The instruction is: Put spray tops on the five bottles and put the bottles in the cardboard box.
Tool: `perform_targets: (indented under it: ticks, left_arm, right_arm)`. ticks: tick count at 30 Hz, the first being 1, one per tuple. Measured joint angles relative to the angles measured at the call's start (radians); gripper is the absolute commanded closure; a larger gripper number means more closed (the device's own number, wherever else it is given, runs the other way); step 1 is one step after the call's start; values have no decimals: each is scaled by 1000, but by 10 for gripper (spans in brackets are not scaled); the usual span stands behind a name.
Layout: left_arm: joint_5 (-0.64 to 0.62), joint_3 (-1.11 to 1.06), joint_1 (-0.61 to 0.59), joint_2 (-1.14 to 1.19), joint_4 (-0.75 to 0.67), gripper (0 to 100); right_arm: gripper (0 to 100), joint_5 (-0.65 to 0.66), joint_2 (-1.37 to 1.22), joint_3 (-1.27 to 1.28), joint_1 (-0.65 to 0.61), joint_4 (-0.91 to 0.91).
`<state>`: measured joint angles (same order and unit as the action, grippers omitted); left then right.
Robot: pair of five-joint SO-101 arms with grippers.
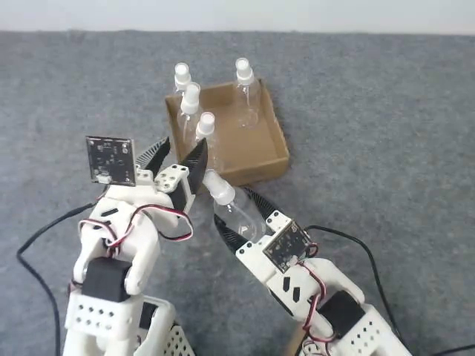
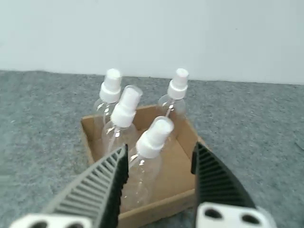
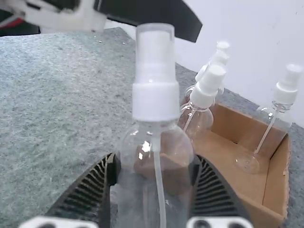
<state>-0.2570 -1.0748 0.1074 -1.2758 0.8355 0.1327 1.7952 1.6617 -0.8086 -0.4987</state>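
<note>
The cardboard box (image 1: 280, 135) sits on the grey mat, and several clear bottles with white spray tops stand in it, such as one at the back right (image 1: 246, 93). One more capped bottle (image 1: 237, 211) leans toward the box's front edge, with my right gripper (image 1: 240, 216) shut on its body. In the right wrist view the same bottle (image 3: 154, 142) stands upright between the right gripper's (image 3: 154, 173) fingers, the box (image 3: 278, 175) beyond it. My left gripper (image 1: 178, 159) is open at the box's front left corner, holding nothing. In its wrist view, the left gripper (image 2: 160, 156) frames the nearest boxed bottle (image 2: 145, 166).
Grey mat (image 1: 386, 111) stretches to both sides of the box and behind it. Black cables run along the mat by the left arm's base (image 1: 37, 237) and the right arm's base (image 1: 360, 252). A pale wall (image 2: 190, 33) rises behind the table.
</note>
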Motion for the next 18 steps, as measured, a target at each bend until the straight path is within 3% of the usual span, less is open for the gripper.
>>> perform_targets:
  ticks: [11, 18]
  left_arm:
    - [-51, -3, -41, 12, 11, 795]
    - [-40, -41, 72, 12, 11, 795]
  right_arm:
    - [930, 0, 2, 0, 37, 2]
    - [930, 0, 2, 0, 44, 2]
